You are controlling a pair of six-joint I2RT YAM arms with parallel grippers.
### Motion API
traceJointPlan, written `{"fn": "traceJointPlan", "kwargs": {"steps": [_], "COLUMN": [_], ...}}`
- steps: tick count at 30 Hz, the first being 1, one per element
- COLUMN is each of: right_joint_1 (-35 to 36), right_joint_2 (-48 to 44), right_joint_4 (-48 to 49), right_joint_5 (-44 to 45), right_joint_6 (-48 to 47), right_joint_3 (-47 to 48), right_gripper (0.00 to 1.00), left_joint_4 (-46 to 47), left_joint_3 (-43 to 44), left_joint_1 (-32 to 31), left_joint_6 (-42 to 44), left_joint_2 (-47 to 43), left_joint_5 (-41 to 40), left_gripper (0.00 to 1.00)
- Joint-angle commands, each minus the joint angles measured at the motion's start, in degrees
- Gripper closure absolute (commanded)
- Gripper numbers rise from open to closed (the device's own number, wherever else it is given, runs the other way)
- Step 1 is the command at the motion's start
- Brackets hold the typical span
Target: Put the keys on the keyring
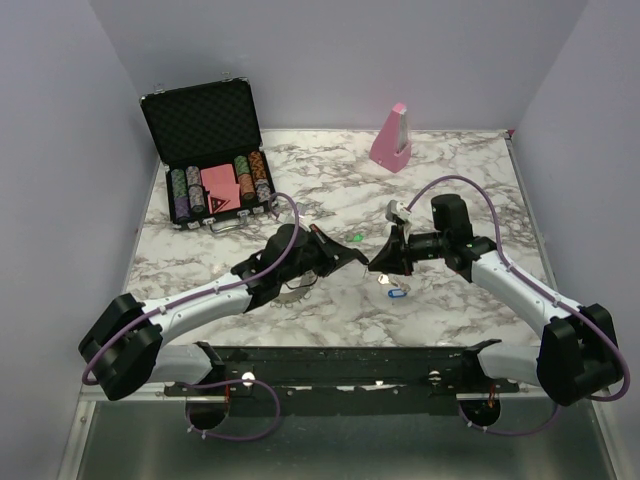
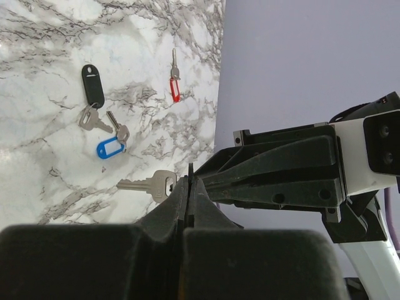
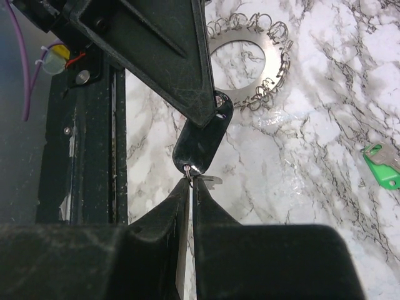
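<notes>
A black-tagged key hangs in the air between my two grippers; its black tag (image 3: 201, 145) shows in the right wrist view and its silver key (image 2: 147, 184) in the left wrist view. My left gripper (image 2: 189, 180) is shut on the tag's upper end. My right gripper (image 3: 192, 182) is closed to a thin slit on the small wire ring at the tag's lower end. The grey toothed keyring (image 3: 273, 56) lies flat on the marble, partly under my left arm (image 1: 292, 293). On the table lie another black-tagged key (image 2: 94, 87), a blue-tagged key (image 2: 107, 148), a red-tagged key (image 2: 175, 87) and a green-tagged key (image 3: 382, 167).
An open black case of poker chips (image 1: 210, 150) stands at the back left. A pink wedge block (image 1: 390, 135) sits at the back centre. The black base rail (image 1: 350, 365) runs along the near edge. Lavender-grey walls close in three sides.
</notes>
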Motion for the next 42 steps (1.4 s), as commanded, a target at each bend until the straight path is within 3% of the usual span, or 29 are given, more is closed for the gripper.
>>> {"fn": "traceJointPlan", "kwargs": {"steps": [1,5,17,23,25,28,33,37,42], "right_joint_1": [0.43,0.34,-0.01,-0.18,-0.27,-0.45,-0.45,-0.54,-0.45], "right_joint_2": [0.39,0.30,-0.14,-0.05,-0.05,-0.05,-0.14,-0.23,0.39], "right_joint_4": [2.04,1.52,-8.76,-9.82,-10.26,-11.48,-16.75,-21.58,-30.90], "right_joint_5": [0.17,-0.35,-0.44,-0.97,-1.23,-2.54,-8.95,-14.14,-16.70], "right_joint_6": [1.27,0.83,-4.88,-5.94,-6.38,-8.13,-16.99,-27.97,-44.40], "right_joint_3": [-0.20,0.15,5.59,5.86,5.95,5.95,5.60,4.02,3.14], "right_gripper": [0.87,0.99,0.99,0.99,0.99,0.99,0.99,0.99,0.99], "left_joint_4": [3.20,3.38,7.95,17.77,21.65,25.44,28.60,38.79,36.09], "left_joint_3": [-0.71,-0.88,-7.29,-12.21,-14.32,-17.40,-18.81,-21.88,-22.33], "left_joint_1": [-0.46,-0.46,-0.38,0.15,0.33,0.41,0.33,0.24,-2.13], "left_joint_6": [-1.47,-1.65,-2.35,2.47,5.98,12.48,30.48,44.12,56.86], "left_joint_2": [-0.07,-0.07,-1.65,-1.56,-2.61,-5.94,-12.19,-14.56,-17.82], "left_joint_5": [-0.24,-0.32,-2.43,1.78,2.66,3.37,8.19,18.91,25.25], "left_gripper": [1.00,1.00,1.00,0.63,0.48,0.37,0.37,0.40,0.40]}}
